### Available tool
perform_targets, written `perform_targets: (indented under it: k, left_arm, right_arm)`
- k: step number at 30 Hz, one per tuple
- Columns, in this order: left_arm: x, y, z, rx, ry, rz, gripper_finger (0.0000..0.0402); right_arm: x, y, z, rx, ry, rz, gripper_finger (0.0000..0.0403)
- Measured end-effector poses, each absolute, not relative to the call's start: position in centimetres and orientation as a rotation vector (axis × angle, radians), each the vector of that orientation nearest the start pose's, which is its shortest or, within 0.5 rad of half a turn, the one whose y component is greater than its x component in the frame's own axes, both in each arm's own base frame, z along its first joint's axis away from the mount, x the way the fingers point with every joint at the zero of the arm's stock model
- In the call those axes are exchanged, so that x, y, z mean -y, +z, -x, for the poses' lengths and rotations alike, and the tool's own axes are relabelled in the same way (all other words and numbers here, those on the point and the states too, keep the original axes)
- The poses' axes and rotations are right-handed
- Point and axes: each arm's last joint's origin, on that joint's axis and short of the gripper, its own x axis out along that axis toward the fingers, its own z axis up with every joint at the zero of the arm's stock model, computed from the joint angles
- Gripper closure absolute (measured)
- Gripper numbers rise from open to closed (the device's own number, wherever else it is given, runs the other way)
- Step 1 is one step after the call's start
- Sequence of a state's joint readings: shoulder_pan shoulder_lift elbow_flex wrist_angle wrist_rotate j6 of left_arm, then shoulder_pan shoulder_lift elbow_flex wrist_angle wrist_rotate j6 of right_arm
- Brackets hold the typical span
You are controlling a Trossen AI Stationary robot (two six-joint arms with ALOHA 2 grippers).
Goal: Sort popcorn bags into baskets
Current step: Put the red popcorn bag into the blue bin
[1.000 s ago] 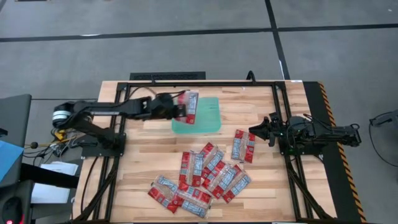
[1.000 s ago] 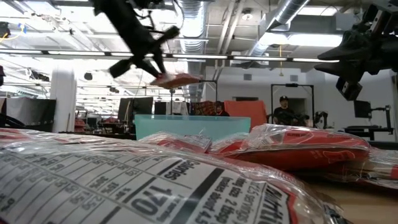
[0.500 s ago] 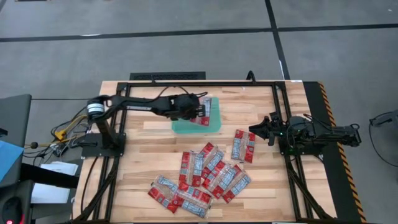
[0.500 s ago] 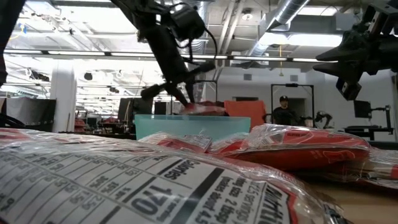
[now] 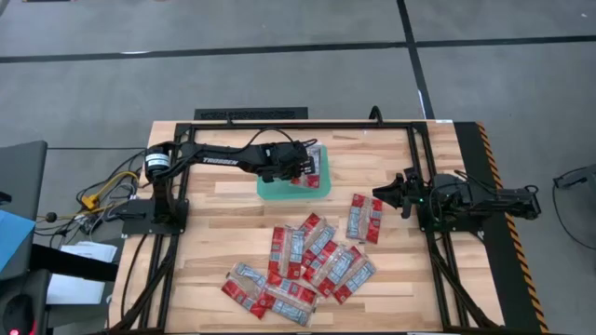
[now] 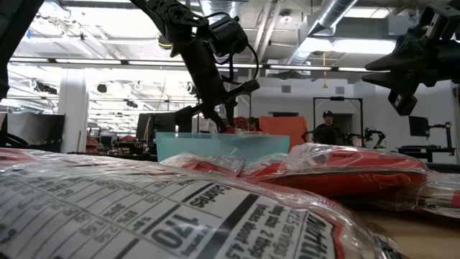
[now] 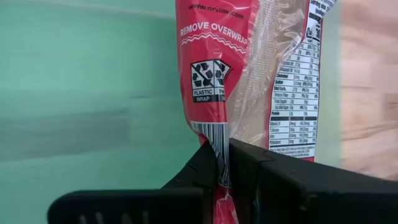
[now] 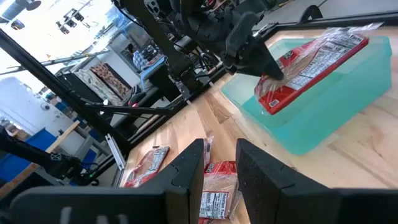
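My left gripper point(image 5: 296, 166) is over the teal-green tray point(image 5: 277, 192), shut on one red-and-white popcorn bag point(image 5: 312, 165). The left wrist view shows that bag point(image 7: 249, 68) stretching away from the fingers over the tray's green floor point(image 7: 87, 81). Several more popcorn bags point(image 5: 307, 261) lie heaped flat on the wood toward the near edge, and one lies apart beside my right gripper. My right gripper point(image 5: 379, 196) waits open at the table's right side, above the wood and touching nothing. From there it looks across at the tray point(image 8: 323, 124). My left gripper pinches the bag's end seam by the barcode point(image 7: 219, 163) between its two fingers. The fingers slant down from the table's left and lie along the bag's length. The bag point(image 8: 311, 62) is held at about rim height over the tray, slanting up toward its far end.
The black frame rails point(image 5: 279, 124) run along the table's far edge and both sides. In the low view a popcorn bag point(image 6: 180, 216) lies close to the camera and hides much of the table. Bare wood point(image 5: 214, 223) lies to the left of the heap.
My left gripper has carried the bag toward the table's right, from the tray's left edge to over the tray. It has also come down from well above the rim to rim height. The bag has gone down toward the tray, still held. My right arm has kept still.
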State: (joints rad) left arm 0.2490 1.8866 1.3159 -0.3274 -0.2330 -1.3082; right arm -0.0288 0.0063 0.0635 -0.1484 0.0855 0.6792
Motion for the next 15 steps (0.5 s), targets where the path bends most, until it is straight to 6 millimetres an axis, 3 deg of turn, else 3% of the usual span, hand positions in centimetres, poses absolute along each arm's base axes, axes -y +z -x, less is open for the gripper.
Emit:
perform_targets:
  k: [15]
  left_arm:
    - [-10.20, 19.81, -38.80, -0.482, 0.941, 1.257, 0.0313]
  right_arm:
    - [0.66, 17.09, -9.31, -0.028, -0.184, -0.647, 0.0285]
